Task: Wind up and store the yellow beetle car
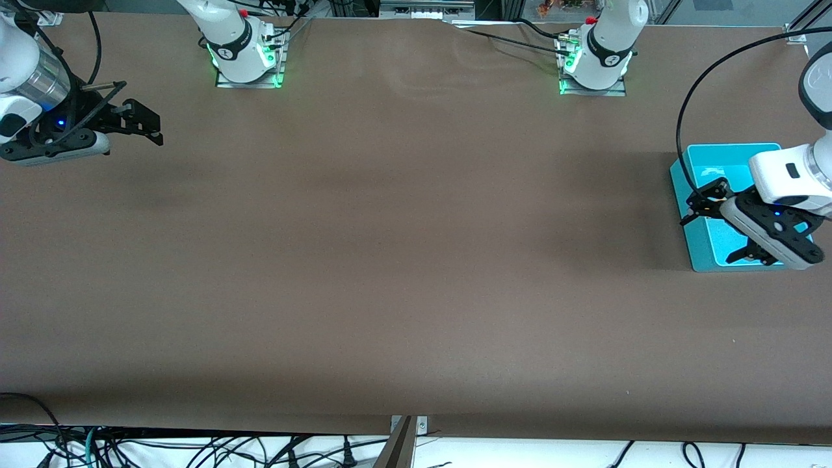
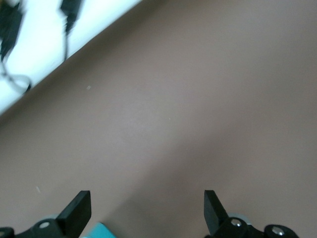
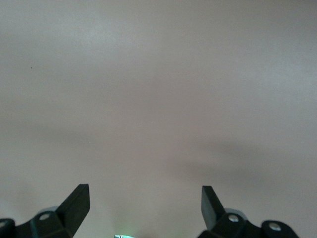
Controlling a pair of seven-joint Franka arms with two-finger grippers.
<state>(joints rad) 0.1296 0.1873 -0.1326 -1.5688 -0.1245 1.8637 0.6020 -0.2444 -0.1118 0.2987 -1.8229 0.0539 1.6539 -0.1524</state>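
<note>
While two arms reach over the brown table [image 1: 403, 260], only one container sits on it. At the right arm's end, the right gripper [image 1: 140, 120] hangs above bare tabletop, fingers spread wide, nothing between them. At the left arm's end, the left gripper [image 1: 725, 224] hovers over the single turquoise bin [image 1: 705, 250], fingers likewise spread and holding nothing. No view shows the yellow beetle car, so its place cannot be told.

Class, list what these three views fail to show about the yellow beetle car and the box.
- Yellow beetle car: seen in no view.
- Teal box: front view, the open left gripper hanging over it hides much of its inside.
- Right gripper, open: its arm is cut off by the front view's edge.
</note>
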